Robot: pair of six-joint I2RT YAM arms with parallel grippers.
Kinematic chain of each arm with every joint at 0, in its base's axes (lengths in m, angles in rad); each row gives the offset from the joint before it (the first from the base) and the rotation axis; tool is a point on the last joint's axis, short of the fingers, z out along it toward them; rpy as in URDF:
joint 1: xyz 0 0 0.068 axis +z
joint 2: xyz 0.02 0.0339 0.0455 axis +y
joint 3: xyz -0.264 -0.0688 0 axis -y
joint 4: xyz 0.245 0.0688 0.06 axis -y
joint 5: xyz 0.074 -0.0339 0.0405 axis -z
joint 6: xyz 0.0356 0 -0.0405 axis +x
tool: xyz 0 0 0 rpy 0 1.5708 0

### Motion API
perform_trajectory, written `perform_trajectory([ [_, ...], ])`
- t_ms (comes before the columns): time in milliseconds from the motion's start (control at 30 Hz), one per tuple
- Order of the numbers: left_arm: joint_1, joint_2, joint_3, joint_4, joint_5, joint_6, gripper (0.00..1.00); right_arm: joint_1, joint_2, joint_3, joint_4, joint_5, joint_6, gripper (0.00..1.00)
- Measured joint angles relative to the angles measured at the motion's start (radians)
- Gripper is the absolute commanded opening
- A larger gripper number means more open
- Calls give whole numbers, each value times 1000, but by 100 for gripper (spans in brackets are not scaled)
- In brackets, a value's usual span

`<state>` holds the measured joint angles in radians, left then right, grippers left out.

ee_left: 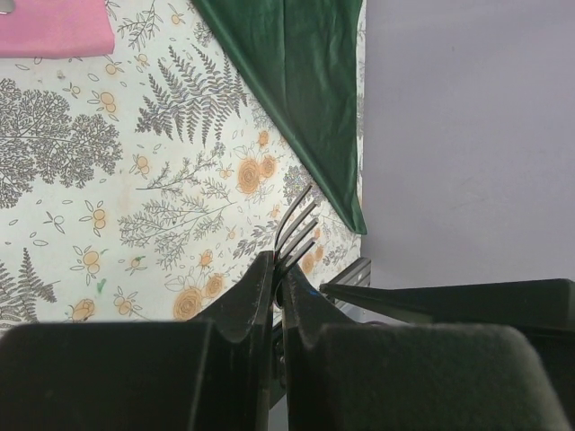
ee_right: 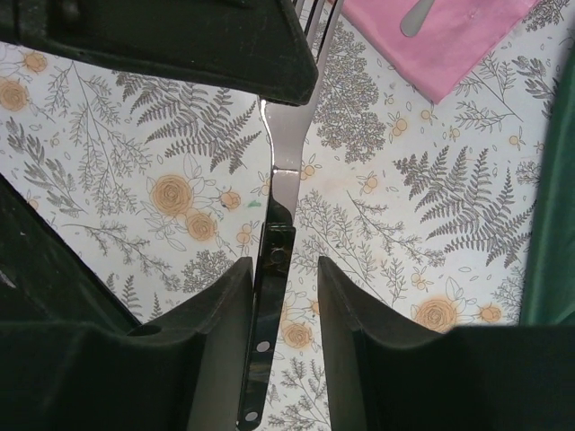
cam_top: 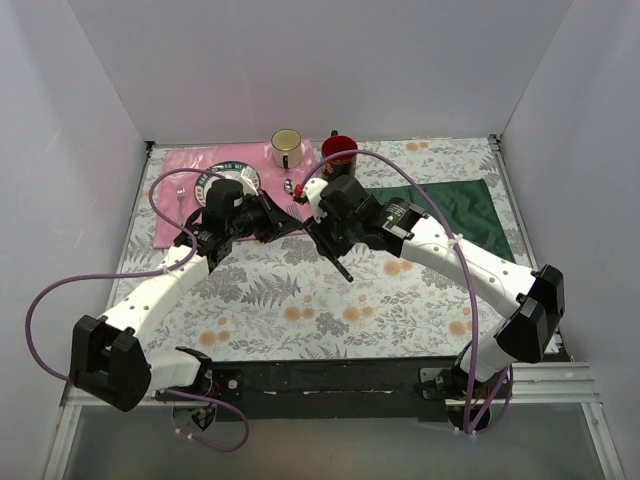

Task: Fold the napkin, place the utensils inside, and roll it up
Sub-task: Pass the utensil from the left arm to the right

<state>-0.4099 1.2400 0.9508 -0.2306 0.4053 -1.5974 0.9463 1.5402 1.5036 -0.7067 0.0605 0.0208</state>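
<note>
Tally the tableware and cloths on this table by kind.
Mugs: 2 (cream ceramic mug, red ceramic mug)
Forks: 2 (black-handled silver-headed fork, small all-silver fork)
Cloths: 2 (dark green satin napkin, pink rectangular placemat)
Plates: 1 (round dark white-rimmed plate)
Spoons: 1 (silver spoon)
Total: 8

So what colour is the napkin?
The napkin is dark green, clearest in the left wrist view.

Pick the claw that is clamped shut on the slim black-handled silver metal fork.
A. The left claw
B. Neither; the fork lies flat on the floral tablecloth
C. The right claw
A: the left claw is shut on the slim black-handled silver metal fork just below its tines, while the right claw has its fingers standing apart around the handle.
</note>
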Motion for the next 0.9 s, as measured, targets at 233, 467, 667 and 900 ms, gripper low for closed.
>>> perform_trajectory([
  [233, 0, -13, 0, -5, -6, 0, 0, 3, 12, 8, -2, -1, -3, 27],
  [467, 0, -22, 0, -8, -14, 4, 55, -1, 16, 11, -1, -2, -3, 1],
  [667, 0, -48, 22, -56, -43, 20, 91, -4, -48, -145, 70, 110, -130, 1],
  [900, 0, -102, 93, -122, -137, 119, 91, -373, -88, -374, 156, 135, -332, 1],
])
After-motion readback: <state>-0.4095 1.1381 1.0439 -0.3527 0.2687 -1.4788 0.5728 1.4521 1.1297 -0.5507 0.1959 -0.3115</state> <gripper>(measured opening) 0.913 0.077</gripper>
